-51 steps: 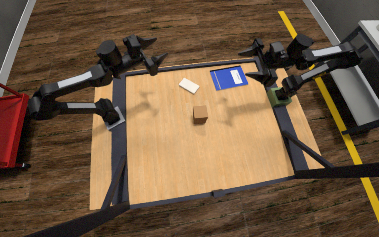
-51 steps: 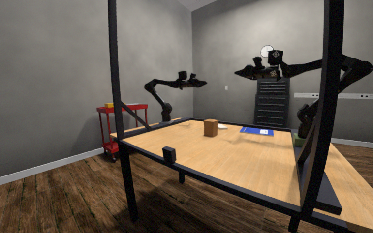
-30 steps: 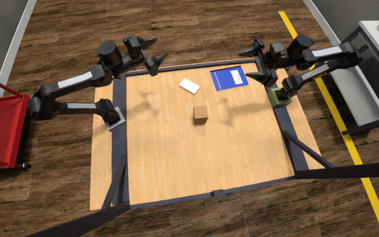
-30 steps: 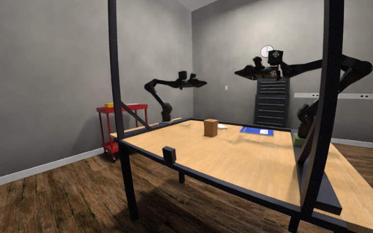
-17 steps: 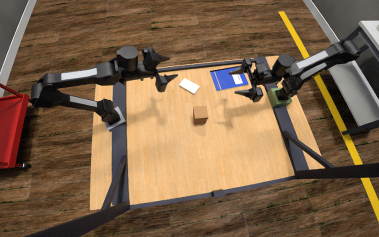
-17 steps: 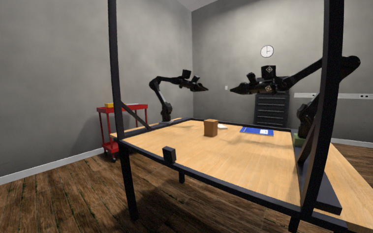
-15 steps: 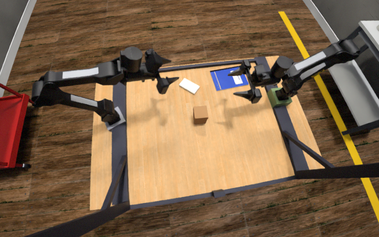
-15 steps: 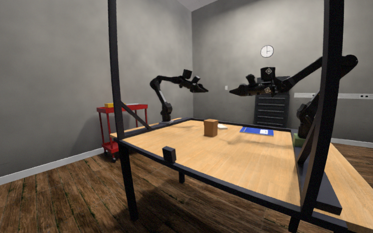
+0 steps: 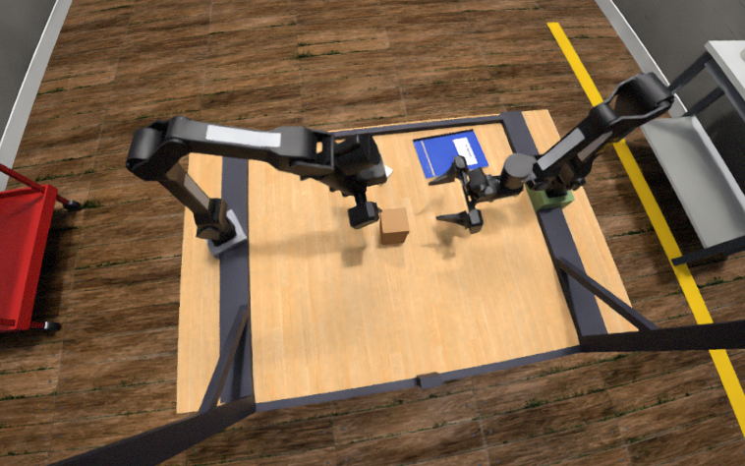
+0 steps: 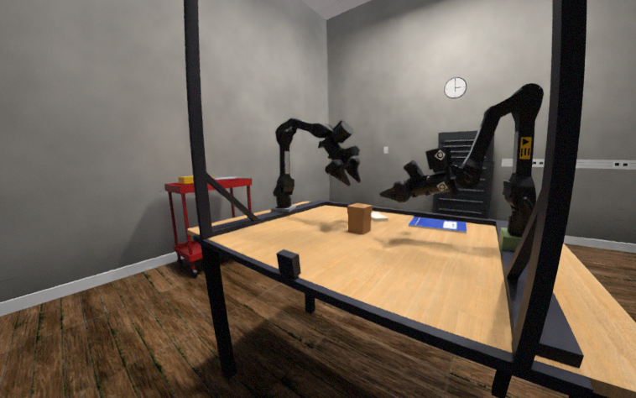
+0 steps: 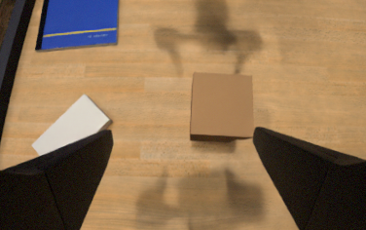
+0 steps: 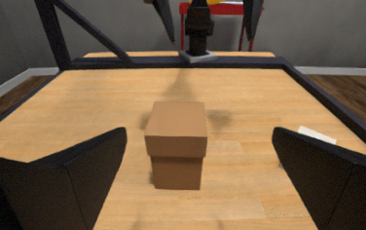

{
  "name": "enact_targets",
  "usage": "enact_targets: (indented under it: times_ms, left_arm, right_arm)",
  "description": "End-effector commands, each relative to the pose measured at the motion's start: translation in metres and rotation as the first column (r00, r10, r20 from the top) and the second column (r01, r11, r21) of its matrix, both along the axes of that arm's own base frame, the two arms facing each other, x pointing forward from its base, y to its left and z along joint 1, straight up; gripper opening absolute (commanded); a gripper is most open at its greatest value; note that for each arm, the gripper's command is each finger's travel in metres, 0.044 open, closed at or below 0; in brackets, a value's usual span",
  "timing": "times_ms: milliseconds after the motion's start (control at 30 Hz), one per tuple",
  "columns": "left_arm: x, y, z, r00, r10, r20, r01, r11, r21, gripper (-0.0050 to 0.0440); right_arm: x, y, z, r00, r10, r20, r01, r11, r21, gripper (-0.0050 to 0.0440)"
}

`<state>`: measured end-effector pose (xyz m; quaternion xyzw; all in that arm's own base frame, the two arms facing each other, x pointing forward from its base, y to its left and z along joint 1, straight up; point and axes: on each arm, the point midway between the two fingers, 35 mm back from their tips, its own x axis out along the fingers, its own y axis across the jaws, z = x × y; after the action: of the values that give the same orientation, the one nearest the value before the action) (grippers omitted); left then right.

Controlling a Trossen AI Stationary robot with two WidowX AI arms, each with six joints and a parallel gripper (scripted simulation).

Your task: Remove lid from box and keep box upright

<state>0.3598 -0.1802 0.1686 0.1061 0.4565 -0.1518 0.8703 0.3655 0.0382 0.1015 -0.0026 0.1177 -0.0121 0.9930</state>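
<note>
A small brown cardboard box stands upright near the middle of the table, with its lid (image 12: 176,122) seated squarely on top. It also shows in the exterior view (image 10: 359,217) and in the left wrist view (image 11: 222,104). My left gripper (image 9: 365,211) hangs open and empty above the table, just beside the box and pointing down; it also shows in the left wrist view (image 11: 182,133). My right gripper (image 9: 447,199) is open and empty on the other side. It is level with the box and a short way off, with its fingers spread wide; it also shows in the right wrist view (image 12: 199,131).
A blue book (image 9: 450,153) lies at the back of the table. A white card (image 11: 70,125) lies on the table near the left gripper. A green block (image 9: 548,199) sits at the right arm's base. Dark frame posts (image 10: 196,117) stand at the table corners. A red cart (image 9: 22,258) stands off the table.
</note>
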Motion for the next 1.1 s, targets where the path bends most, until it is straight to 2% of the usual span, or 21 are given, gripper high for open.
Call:
enact_targets:
  times_ms: [0,200,467,667,867,1067]
  left_arm:
    - [0.007,-0.013,0.001,0.997,-0.014,-0.079,0.015,1.0,0.013,0.0423]
    - [0.012,-0.035,-0.021,0.975,-0.049,-0.214,0.06,0.997,0.045,0.0423]
    - [0.016,-0.049,-0.033,0.955,-0.067,-0.289,0.088,0.994,0.058,0.0423]
    - [0.017,-0.048,-0.038,0.952,-0.063,-0.301,0.087,0.994,0.065,0.0423]
    - [0.013,-0.047,-0.049,0.946,-0.06,-0.317,0.088,0.993,0.074,0.0423]
    - [0.015,-0.047,-0.056,0.946,-0.06,-0.317,0.088,0.993,0.074,0.0423]
  right_arm:
    - [0.015,0.004,0.0,0.998,-0.011,0.061,0.01,1.0,0.01,0.044]
    - [0.026,0.012,-0.035,0.999,-0.018,0.048,0.017,1.0,0.019,0.044]
    - [0.037,0.019,-0.073,1.0,-0.023,0.012,0.023,1.0,0.019,0.044]
    - [0.037,0.02,-0.085,1.0,-0.025,-0.007,0.025,1.0,0.015,0.044]
    - [0.039,0.019,-0.078,1.0,-0.026,0.007,0.026,1.0,0.018,0.044]
    - [0.045,0.018,-0.087,1.0,-0.022,-0.012,0.022,1.0,0.012,0.044]
